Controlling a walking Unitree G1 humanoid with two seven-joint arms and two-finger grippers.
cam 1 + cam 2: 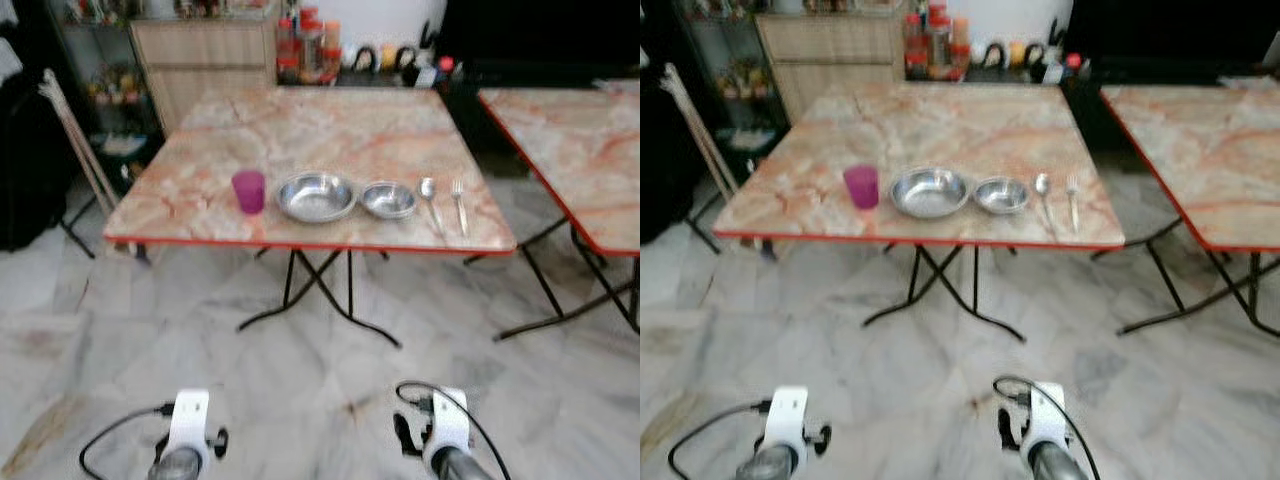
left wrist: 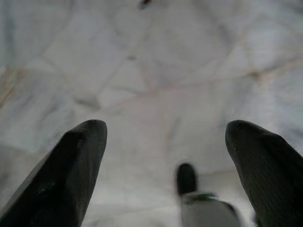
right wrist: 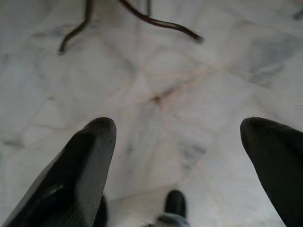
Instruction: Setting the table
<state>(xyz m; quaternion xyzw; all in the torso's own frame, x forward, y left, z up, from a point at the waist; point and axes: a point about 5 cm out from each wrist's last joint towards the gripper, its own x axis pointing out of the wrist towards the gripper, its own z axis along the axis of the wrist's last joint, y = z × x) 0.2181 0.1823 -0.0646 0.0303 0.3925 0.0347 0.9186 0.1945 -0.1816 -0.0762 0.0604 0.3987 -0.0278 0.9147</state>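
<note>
Right gripper [image 3: 177, 137] fingers spread wide over pale marble floor [image 3: 156, 71]; dark table legs [image 3: 161, 21] farther ahead.

We see a table [image 1: 300, 125] topped in glossy marble-patterned laminate on black metal legs; two polished steel bowls [image 1: 316, 195], a steel spoon [image 1: 430, 198] and fork [image 1: 459, 201]; a translucent purple plastic cup [image 1: 249, 190]; smooth veined marble floor [image 1: 300, 380].

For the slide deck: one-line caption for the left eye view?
Pink cup, two steel bowls, spoon and fork lined up along the marble table edge.
</note>
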